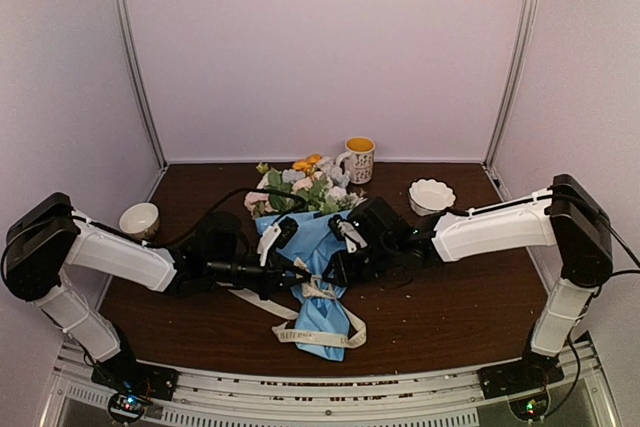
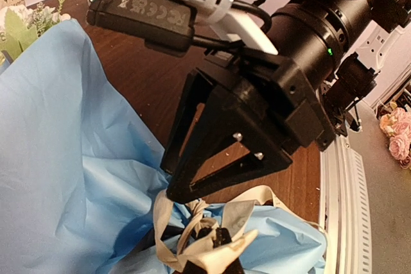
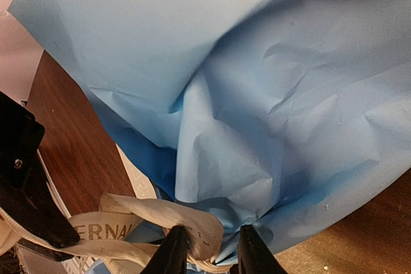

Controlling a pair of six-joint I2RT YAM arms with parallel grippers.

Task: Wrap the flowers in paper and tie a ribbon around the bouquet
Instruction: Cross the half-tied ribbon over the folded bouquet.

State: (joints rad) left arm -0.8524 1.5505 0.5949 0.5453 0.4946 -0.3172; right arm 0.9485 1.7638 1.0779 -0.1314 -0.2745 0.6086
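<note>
The bouquet lies mid-table with its flowers (image 1: 300,187) toward the back and its light blue paper (image 1: 325,322) cone pointing to the front edge. The cream ribbon (image 1: 318,294) is wound round the cone's narrow waist, and its lettered tails trail onto the wood. My left gripper (image 2: 221,239) is shut on a bunched part of the ribbon (image 2: 247,213) at the knot. My right gripper (image 3: 212,255) stands open at the same spot from the other side, a ribbon (image 3: 148,213) loop and a fold of paper (image 3: 257,94) lying between its fingers. Both grippers meet tip to tip over the waist.
A flowered mug (image 1: 360,157) with orange inside stands behind the blooms. A white scalloped bowl (image 1: 432,195) sits back right and a beige bowl (image 1: 139,219) at the left. Purple walls close in three sides.
</note>
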